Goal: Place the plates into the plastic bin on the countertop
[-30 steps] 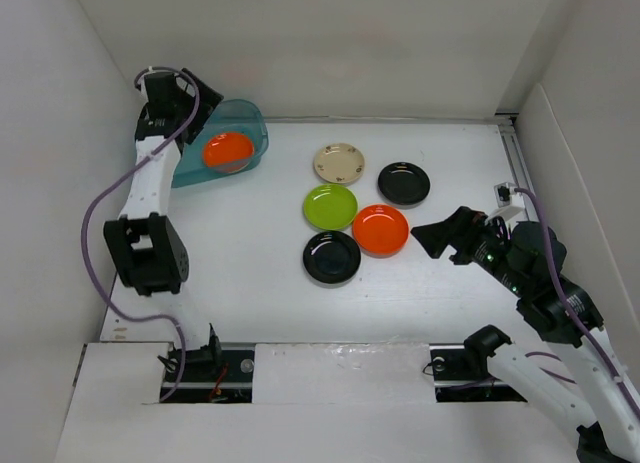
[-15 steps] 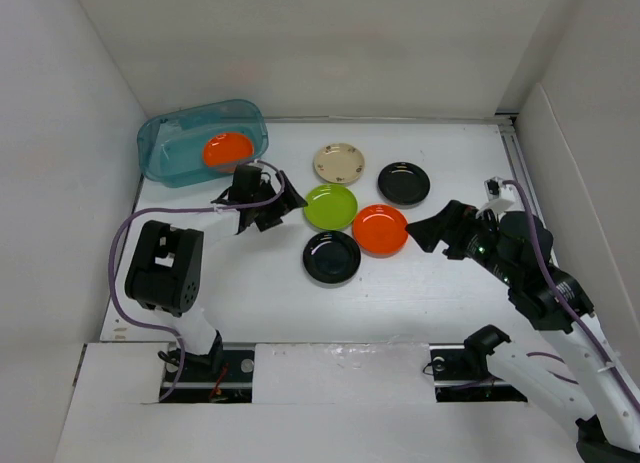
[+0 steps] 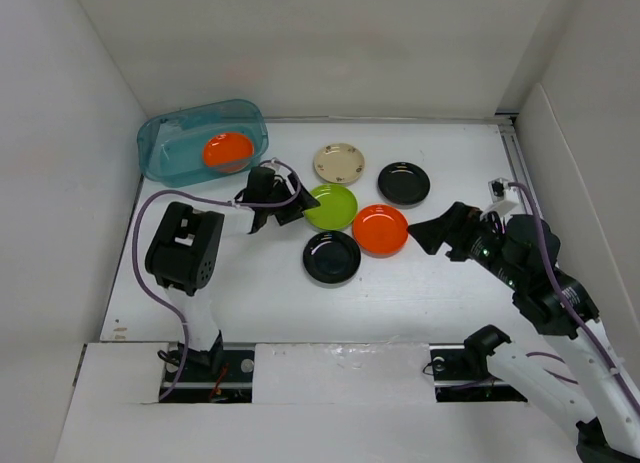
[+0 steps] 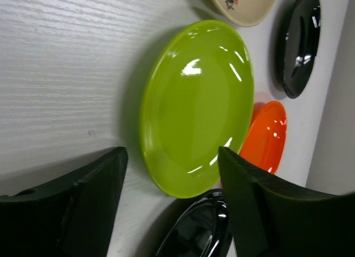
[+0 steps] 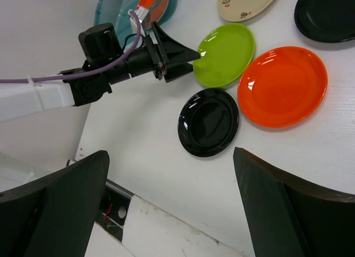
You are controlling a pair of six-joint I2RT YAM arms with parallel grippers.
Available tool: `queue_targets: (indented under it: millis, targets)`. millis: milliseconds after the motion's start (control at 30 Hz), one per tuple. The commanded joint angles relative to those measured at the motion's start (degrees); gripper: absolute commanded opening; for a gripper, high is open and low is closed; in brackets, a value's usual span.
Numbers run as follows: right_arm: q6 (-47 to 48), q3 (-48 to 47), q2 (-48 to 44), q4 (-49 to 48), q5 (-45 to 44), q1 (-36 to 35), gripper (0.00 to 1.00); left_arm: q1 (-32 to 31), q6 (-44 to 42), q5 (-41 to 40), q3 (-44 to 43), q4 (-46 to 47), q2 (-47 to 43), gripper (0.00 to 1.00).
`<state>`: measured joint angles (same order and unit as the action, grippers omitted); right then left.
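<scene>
The teal plastic bin [image 3: 185, 143] stands at the back left of the countertop [image 3: 240, 273] with an orange plate [image 3: 228, 150] inside. A cream plate [image 3: 339, 163], a black plate [image 3: 404, 183], a lime green plate [image 3: 330, 206], an orange plate [image 3: 380, 230] and another black plate [image 3: 331, 256] lie mid-table. A second cream plate is not in view. My left gripper [image 3: 290, 205] is open, low at the lime plate's [image 4: 194, 107] left edge, with that edge between its jaws. My right gripper [image 3: 432, 233] is open and empty, raised to the right of the orange plate [image 5: 283, 85].
White walls close in the left, back and right sides. The left arm [image 5: 111, 63] lies low across the table between the bin [image 5: 119, 13] and the lime plate [image 5: 224, 54]. The plates lie close together, some nearly touching.
My left gripper has left the bin and swung down and right to the lime plate's left edge. The orange plate stays in the bin. My right gripper barely shifted.
</scene>
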<state>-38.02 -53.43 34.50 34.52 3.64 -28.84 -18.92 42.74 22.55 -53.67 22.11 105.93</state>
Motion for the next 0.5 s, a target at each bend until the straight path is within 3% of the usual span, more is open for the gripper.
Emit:
queue_targets:
  millis: [0, 67, 300, 467]
  targets:
    - [-0.4, -3.1, -0.9, -0.6, 0.2, 0.4, 0.99, 0.0, -0.1, -3.5, -0.6, -4.7, 3.5, 0.61]
    - [-0.4, -3.1, -1.4, -0.6, 0.2, 0.4, 0.99, 0.0, 0.4, -4.6, -1.7, -6.7, 4.0, 0.44]
    - [-0.4, -4.1, -1.5, 0.5, -0.4, 0.4, 0.99, 0.0, 0.4, -6.5, -4.8, -10.7, 3.9, 0.00]
    - [-0.4, -4.1, -1.5, 0.5, -0.4, 0.4, 0.99, 0.0, 0.4, -7.1, -5.3, -13.9, -3.3, 0.00]
